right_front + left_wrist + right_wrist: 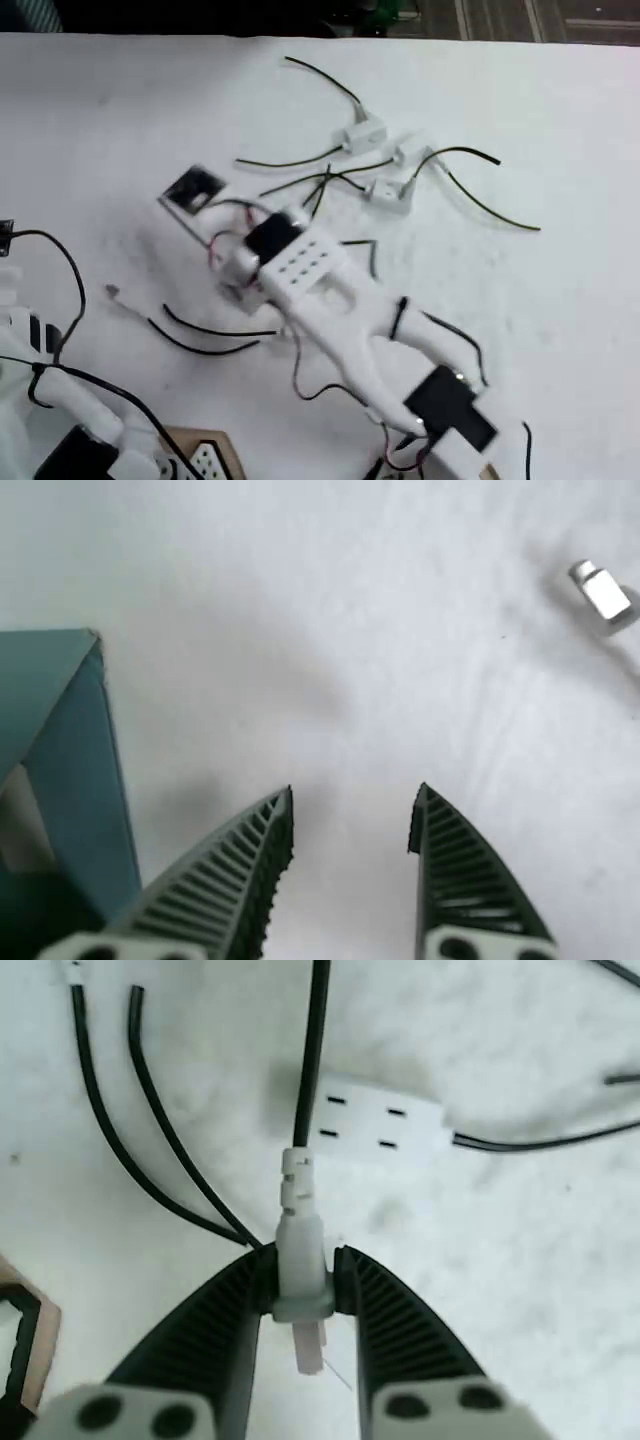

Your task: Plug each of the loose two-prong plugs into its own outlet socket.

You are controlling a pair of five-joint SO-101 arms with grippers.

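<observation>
Bright, diffuse light from above. White bench (560,100) glares, nearly washed out in the high view. Shadows soft and faint: thin under the cords (200,328), a grey smudge ahead of the left gripper (350,810), dim beside the socket block (385,1125).

The right arm (345,325) is stretching far forward; the right gripper (300,1254) is pinching a two-prong plug (299,1225) between its fingers. The left arm (70,415) is sitting folded back; the left gripper (352,802) is hanging with jaws spread apart.
</observation>
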